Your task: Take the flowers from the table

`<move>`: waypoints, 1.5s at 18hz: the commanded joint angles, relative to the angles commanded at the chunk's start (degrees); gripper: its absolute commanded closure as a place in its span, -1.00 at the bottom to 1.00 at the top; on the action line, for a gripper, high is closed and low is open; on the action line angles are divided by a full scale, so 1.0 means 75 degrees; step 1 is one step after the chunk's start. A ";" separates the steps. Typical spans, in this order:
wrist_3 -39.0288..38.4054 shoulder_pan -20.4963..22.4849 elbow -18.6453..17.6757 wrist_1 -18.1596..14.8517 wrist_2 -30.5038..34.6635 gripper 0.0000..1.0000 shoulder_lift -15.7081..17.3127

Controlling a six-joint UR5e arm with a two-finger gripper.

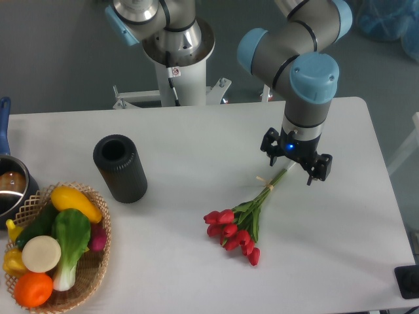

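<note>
The flowers (pixel 237 226), a bunch of red tulip buds with thin green stems, lie on the white table (pixel 196 144) right of centre. The buds point to the lower left and the stems run up to the right. My gripper (pixel 291 169) hangs over the upper end of the stems. It is open, with one finger on each side of the stem tips. The stem ends are partly hidden under the gripper. The fingers do not touch the stems.
A black cylinder (pixel 120 167) stands upright left of centre. A wicker basket (pixel 97 275) with colourful vegetables sits at the front left corner. A pot (pixel 10 186) is at the left edge. The robot's base (pixel 177 52) stands behind the table.
</note>
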 joint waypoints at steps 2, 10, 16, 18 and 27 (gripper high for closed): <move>0.0000 0.0000 -0.0035 0.0023 0.0000 -1.00 0.0000; -0.0070 -0.0059 -0.0246 0.0082 -0.0047 -1.00 -0.0058; -0.0024 -0.0070 -0.1031 0.1124 -0.0129 -1.00 -0.0105; -0.0023 -0.0070 -0.1043 0.1125 -0.0129 -1.00 -0.0140; -0.0117 -0.0410 -0.1078 0.1137 -0.0129 -1.00 -0.0620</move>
